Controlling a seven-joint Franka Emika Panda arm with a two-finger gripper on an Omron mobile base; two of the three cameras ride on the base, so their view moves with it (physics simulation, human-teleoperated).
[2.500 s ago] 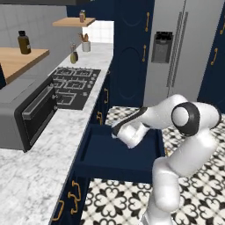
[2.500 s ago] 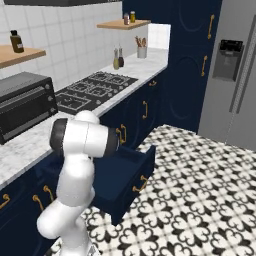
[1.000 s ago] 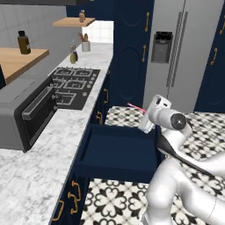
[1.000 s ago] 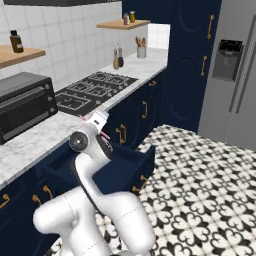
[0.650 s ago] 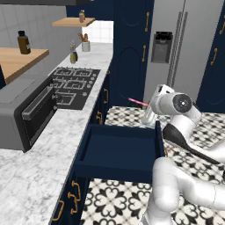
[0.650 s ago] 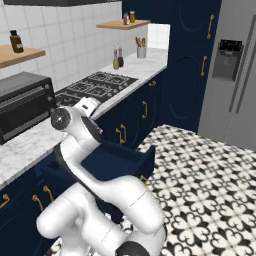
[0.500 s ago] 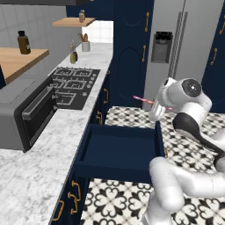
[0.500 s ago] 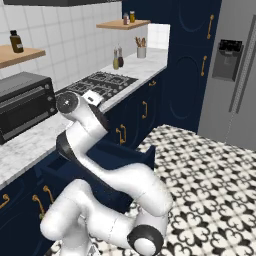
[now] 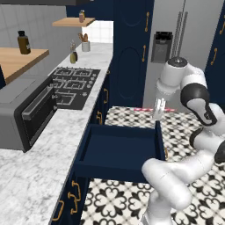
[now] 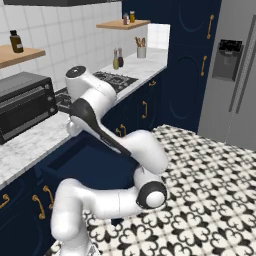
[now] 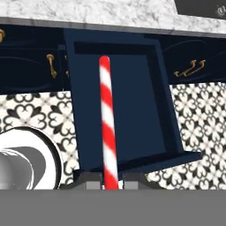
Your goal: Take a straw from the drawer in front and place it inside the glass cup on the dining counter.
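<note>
My gripper is shut on the straw, a thin red-and-white striped stick that runs up the middle of the hand view. In the left base view the straw lies level, sticking out sideways from the gripper, which hangs above the far right corner of the open drawer. The navy drawer lies below the hand with its dark inside bare. In the right base view the drawer sits behind my arm. The glass cup and the dining counter are out of view.
A marbled worktop runs along the left with a cooktop and a grey oven. Beyond stand tall navy cabinets and a steel fridge. Patterned floor spreads to the right.
The hand has risen from inside the drawer and swung right with the straw held fast. The arm's upper joints have turned over above it. The drawer stays open.
</note>
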